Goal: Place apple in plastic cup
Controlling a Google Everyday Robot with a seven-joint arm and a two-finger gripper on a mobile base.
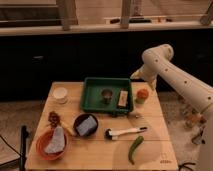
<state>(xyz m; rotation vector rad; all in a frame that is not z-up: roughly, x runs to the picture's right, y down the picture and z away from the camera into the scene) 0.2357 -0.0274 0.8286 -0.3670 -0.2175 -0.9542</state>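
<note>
Guessing it's done placing the apple: the hand point(138, 76) is hovering at the green tray's point(86, 97) back-right corner (can't tell if it's apart or together), the apple point(143, 94) is sitting just right of the tray, and staying clear of it is looking like the next move.

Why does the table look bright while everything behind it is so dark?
Camera view: light seems to fall from above on the table, the white arm and the gripper, right above the apple beside the green tray; the wall behind lies in shadow.
</note>
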